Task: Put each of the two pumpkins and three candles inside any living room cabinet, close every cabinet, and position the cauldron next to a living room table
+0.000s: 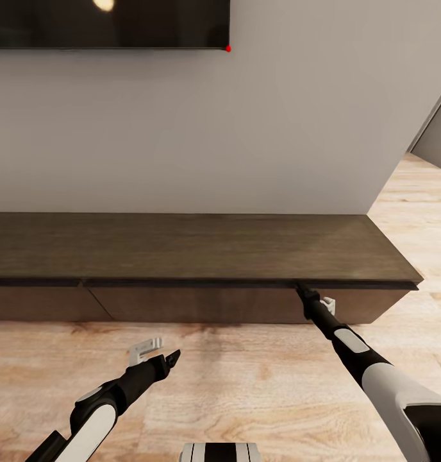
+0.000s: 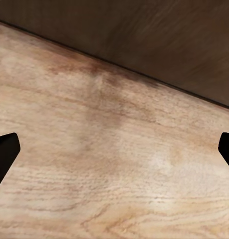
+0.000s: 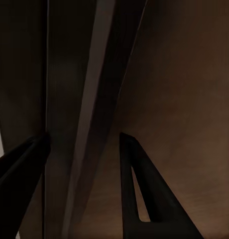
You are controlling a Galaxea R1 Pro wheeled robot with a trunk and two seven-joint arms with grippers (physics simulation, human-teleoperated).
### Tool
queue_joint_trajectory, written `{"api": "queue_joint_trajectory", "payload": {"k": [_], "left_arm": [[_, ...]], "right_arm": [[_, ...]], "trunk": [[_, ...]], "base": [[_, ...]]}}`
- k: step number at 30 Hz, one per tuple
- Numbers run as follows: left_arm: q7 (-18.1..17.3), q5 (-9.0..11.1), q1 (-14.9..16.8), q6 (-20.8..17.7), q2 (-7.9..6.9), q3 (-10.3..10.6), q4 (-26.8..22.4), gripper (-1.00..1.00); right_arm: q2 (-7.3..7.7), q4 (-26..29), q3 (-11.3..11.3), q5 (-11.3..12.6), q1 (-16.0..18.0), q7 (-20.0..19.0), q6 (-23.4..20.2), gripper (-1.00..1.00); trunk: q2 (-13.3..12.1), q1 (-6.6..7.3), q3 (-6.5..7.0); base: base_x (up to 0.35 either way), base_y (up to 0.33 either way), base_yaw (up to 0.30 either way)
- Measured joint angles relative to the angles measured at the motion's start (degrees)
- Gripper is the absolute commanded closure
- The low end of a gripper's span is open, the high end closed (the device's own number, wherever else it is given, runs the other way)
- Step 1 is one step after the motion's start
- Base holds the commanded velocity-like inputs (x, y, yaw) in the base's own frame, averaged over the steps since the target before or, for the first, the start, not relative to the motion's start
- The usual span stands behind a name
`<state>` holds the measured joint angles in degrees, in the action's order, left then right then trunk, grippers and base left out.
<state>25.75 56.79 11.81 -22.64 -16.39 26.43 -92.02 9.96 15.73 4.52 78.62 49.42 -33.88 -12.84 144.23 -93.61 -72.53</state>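
**Desk editor:** Two arms in shot — where does each one sit?

**Photographer:** Right gripper [image 1: 302,290] is up against the long, low dark-brown wooden cabinet [image 1: 195,247], its tip at the shadowed seam under the overhanging top slab, just above a flat handleless drawer front [image 1: 201,305]. In the right wrist view the black fingers [image 3: 139,194] stand apart, with the edge of the slab running between them. Whether they actually touch the wood, I cannot tell.

**Desk editor:** And the left?

**Photographer:** Left gripper [image 1: 158,353] hangs over the pale wood-grain plank floor [image 1: 246,385], short of the cabinet front. In its wrist view the two dark fingers [image 2: 4,154] sit at opposite edges of the frame, spread wide with nothing between them but floorboards. Beyond the fingers lies the base of the cabinet.

**Desk editor:** Condition of the cabinet?

**Photographer:** Every drawer front in view is flush. Its top surface runs bare from beyond the left fingers to its right end, past the right fingers.

**Desk editor:** Surroundings?

**Photographer:** Plain grey wall [image 1: 278,128] behind the cabinet, well above both sets of fingers. A dark flat screen [image 1: 108,22] is mounted on it, with a small red light [image 1: 228,48] at its lower corner.
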Motion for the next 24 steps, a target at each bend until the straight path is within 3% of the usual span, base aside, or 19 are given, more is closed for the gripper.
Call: {"api": "queue_joint_trajectory", "payload": {"k": [4,24], "left_arm": [[0.0,0.0,0.0,0.0,0.06,0.0,0.0,-1.00],[0.0,0.0,0.0,0.0,0.09,0.0,0.0,-1.00]], "right_arm": [[0.01,-0.2,-0.3,-0.6,0.0,0.3,0.4,1.00],[0.07,-0.1,-0.2,-0.7,0.0,0.3,0.4,1.00]], "trunk": [[0.0,0.06,0.66],[-0.1,0.06,0.66]], "base": [[0.000,0.000,0.000],[0.000,0.000,0.000]]}}
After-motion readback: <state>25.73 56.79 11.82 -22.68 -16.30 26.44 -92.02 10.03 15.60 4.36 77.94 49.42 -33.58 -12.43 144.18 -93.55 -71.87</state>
